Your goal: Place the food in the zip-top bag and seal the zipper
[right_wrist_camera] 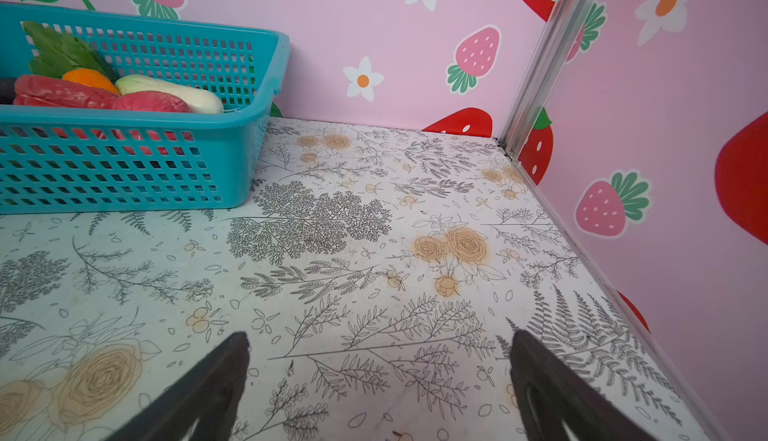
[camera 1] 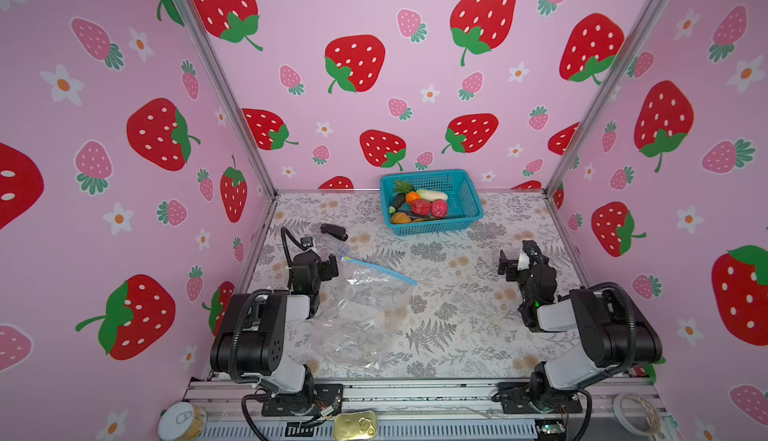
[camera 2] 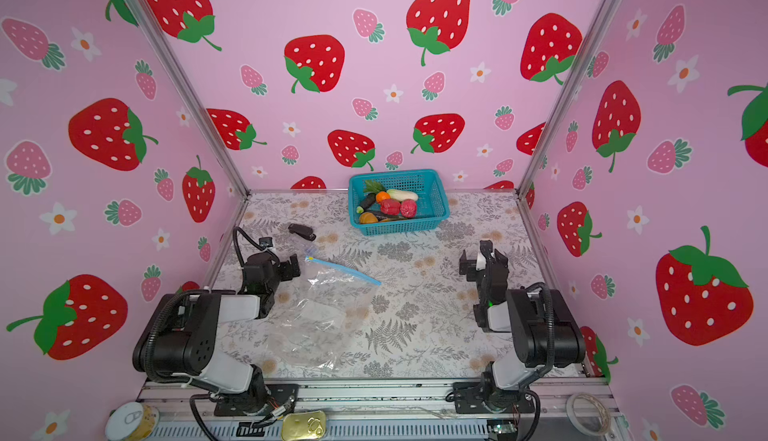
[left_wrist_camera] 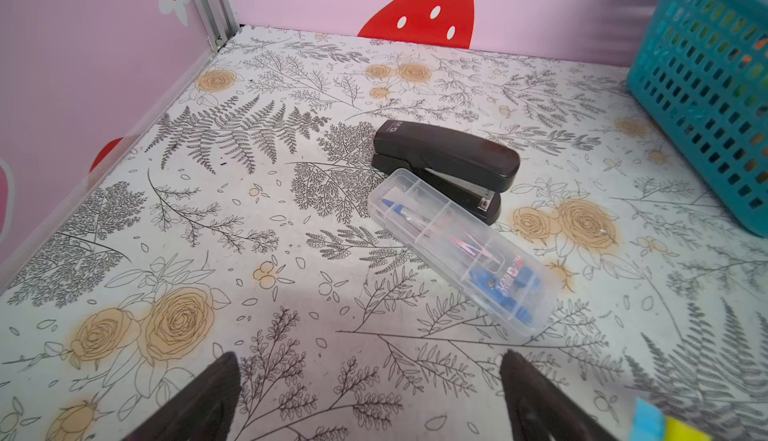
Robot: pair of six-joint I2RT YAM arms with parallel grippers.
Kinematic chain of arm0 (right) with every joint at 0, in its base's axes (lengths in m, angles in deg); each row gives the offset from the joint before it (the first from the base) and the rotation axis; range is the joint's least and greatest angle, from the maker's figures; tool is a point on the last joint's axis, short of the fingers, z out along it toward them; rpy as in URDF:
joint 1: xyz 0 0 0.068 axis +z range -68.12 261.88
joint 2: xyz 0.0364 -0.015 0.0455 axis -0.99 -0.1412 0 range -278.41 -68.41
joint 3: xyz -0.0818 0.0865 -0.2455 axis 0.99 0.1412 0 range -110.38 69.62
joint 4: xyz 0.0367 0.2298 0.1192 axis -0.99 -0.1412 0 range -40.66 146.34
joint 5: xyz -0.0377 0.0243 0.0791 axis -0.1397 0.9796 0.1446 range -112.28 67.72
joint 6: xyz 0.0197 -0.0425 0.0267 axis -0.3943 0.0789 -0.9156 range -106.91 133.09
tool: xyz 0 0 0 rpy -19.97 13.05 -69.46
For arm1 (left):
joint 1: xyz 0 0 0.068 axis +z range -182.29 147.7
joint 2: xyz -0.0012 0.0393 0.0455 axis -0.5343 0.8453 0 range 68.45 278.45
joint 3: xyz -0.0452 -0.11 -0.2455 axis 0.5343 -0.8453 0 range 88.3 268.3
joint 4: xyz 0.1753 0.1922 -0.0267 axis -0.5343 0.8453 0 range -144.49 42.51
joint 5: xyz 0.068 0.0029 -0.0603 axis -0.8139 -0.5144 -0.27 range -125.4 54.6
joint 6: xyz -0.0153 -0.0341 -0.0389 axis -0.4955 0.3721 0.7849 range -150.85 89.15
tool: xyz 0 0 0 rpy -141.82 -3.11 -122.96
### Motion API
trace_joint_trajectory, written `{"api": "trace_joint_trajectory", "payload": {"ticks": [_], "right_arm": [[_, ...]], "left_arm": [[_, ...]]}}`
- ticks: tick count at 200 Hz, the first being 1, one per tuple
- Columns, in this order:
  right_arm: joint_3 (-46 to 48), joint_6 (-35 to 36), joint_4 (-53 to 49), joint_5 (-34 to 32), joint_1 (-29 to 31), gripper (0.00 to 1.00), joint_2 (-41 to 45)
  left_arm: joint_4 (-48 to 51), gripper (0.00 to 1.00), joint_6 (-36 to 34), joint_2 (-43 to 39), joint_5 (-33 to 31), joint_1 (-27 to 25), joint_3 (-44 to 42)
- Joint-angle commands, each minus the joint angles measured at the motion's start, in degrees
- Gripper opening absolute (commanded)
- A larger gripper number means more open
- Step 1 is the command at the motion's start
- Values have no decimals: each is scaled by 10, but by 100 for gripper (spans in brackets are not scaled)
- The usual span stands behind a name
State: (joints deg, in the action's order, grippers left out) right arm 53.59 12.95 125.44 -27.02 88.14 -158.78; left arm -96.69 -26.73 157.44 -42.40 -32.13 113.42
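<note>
Our left gripper (left_wrist_camera: 370, 372) and right gripper (right_wrist_camera: 380, 356) hang with jaws spread and empty at nine and three o'clock of the flower-printed table (camera 1: 457, 293), while the small toy fruits and vegetables (camera 1: 422, 206) all sit in the teal perforated plastic basket (camera 1: 436, 227) at twelve o'clock and the large crinkly transparent zip-top bag (camera 1: 361, 314) lies slack near seven o'clock. We judge the limp film the main risk: unless one gripper holds the mouth under the thin light-blue zipper strip (camera 1: 378, 269) apart, dropped food lands on top and rolls away. We also fear a rounded piece squirting from the jaws.
</note>
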Motion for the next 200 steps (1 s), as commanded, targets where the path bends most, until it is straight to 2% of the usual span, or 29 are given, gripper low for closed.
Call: {"api": "trace_joint_trajectory", "payload": {"ticks": [1, 200], "right_arm": [[-8, 4, 6, -7, 2, 99, -4], [-5, 0, 8, 6, -5, 99, -3]], "left_arm": [[-4, 99, -5, 4, 1, 1, 19], [-3, 99, -6, 5, -1, -1, 19]]}}
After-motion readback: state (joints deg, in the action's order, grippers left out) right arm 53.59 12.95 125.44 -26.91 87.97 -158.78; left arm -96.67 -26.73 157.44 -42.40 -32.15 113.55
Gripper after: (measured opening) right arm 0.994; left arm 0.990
